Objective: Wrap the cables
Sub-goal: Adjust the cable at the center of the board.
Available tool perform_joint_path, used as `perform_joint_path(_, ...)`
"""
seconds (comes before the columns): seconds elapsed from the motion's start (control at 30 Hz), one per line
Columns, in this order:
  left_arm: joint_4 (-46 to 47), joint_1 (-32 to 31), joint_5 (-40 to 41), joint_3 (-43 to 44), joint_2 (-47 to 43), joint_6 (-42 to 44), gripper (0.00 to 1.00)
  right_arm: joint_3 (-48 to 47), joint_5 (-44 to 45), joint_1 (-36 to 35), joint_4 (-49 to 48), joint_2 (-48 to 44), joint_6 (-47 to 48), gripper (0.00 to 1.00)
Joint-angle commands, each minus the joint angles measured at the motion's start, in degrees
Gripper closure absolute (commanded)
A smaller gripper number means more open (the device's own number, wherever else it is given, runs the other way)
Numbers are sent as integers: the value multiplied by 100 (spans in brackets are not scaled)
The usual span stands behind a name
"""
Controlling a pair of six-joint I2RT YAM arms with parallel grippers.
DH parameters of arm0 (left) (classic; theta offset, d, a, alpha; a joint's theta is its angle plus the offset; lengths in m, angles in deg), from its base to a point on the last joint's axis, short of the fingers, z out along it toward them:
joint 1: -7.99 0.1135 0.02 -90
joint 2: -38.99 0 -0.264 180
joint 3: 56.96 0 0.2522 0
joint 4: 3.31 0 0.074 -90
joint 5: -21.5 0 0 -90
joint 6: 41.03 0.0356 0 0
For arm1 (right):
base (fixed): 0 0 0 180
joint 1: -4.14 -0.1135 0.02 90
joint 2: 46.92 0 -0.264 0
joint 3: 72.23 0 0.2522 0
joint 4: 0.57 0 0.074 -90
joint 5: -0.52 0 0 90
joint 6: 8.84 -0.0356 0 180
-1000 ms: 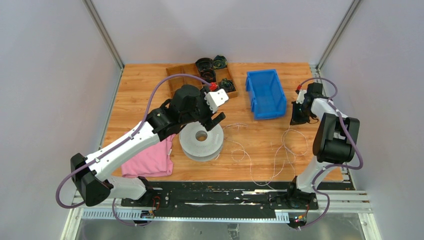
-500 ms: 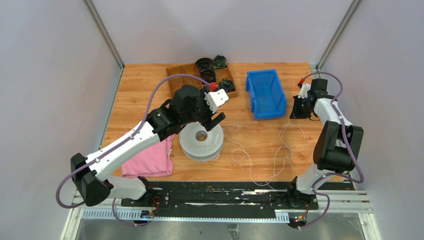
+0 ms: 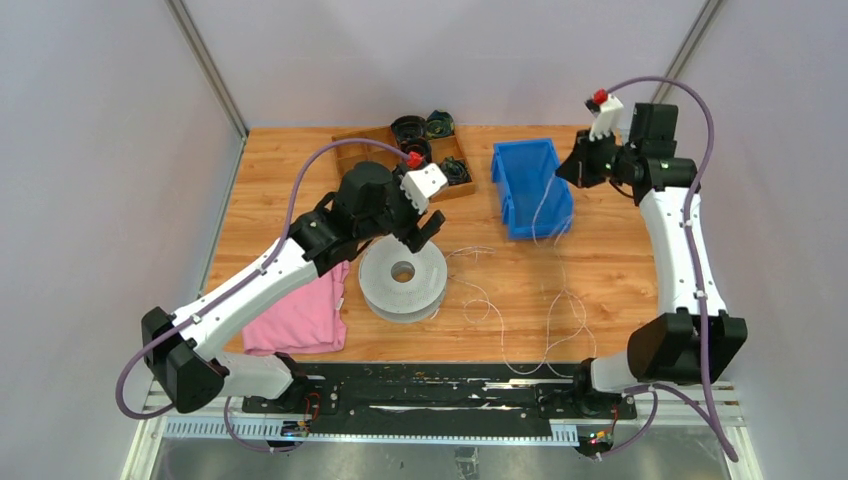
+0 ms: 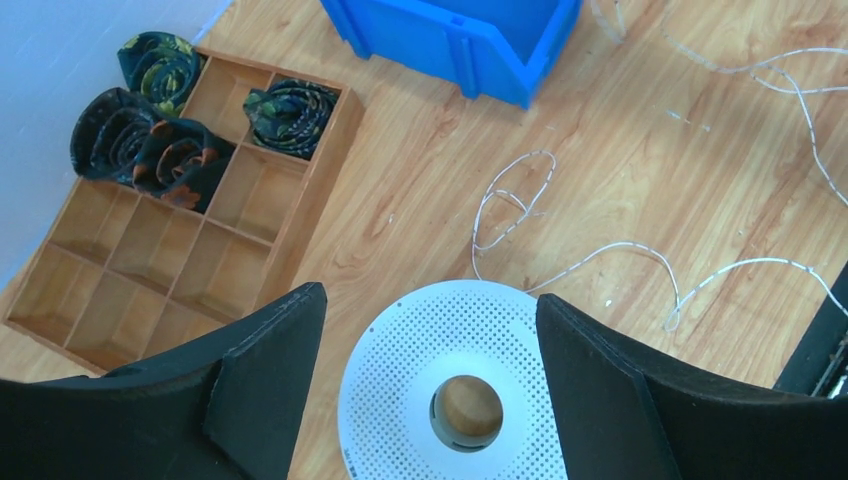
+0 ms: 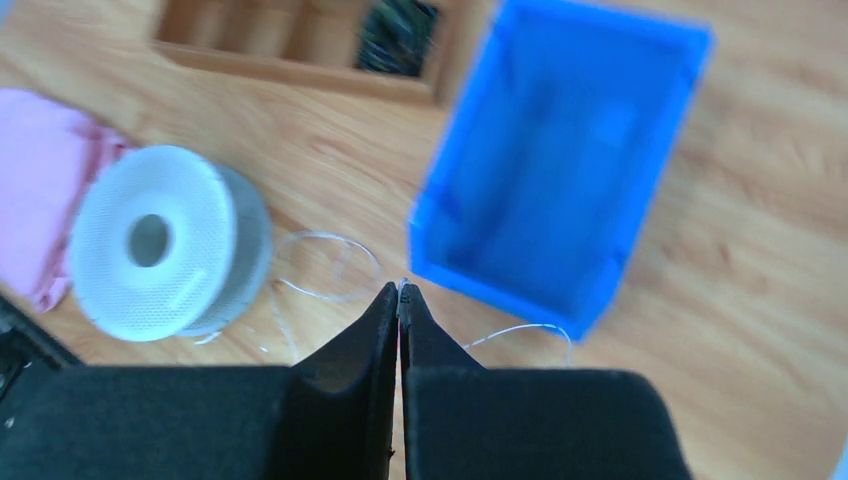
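Note:
A thin white cable lies in loose loops on the wooden table, right of a white perforated spool. My right gripper is raised beside the blue bin's far right corner. It is shut on the cable's end, and a white tip shows at its fingertips. A strand of the cable hangs from it to the table. My left gripper hovers open above the spool, not touching it.
A blue bin stands at the back middle. To its left is a wooden divider tray holding dark coiled bundles. A pink cloth lies left of the spool. More of the cable runs toward the table's front edge.
My right arm has risen and swung back-left to the blue bin's far corner, closing fully and lifting the cable off the table. The left gripper has shifted slightly to the rear.

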State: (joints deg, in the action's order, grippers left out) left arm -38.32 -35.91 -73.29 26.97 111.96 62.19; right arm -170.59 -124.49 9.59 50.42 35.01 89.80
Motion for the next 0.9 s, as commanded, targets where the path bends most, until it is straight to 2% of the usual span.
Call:
perform_joint_path(0.0,229,192,-596,373,209,-182,19,-977,-970,-868,700,-51,339,99)
perform_joint_path(0.13,335,266,-1324,877,642,-594,19,-1409,-1556,-1451,771,39,250,99)
perform_joint_path(0.23,920,277,-1967,970,893,-1292,18,-1331,-1838,-1765,609,36,150,99)
perform_joint_path(0.37,1585,285,-2084,956,1078,-2143,17,-1031,-2112,-1946,304,-62,-95,99)
perform_joint_path(0.53,1977,294,-2454,1034,1375,-2874,22,-569,-2407,-2038,-191,-350,-339,99)
perform_joint_path(0.67,2357,293,-2825,975,1650,-3422,37,-331,-2425,-2066,-419,-489,-451,99)
perform_joint_path(0.77,2575,294,-2862,880,1807,-3714,54,-277,-2461,-2075,-436,-464,-467,99)
perform_joint_path(0.87,2613,302,-2908,888,1919,-3759,83,-251,-2410,-2077,-453,-434,-514,99)
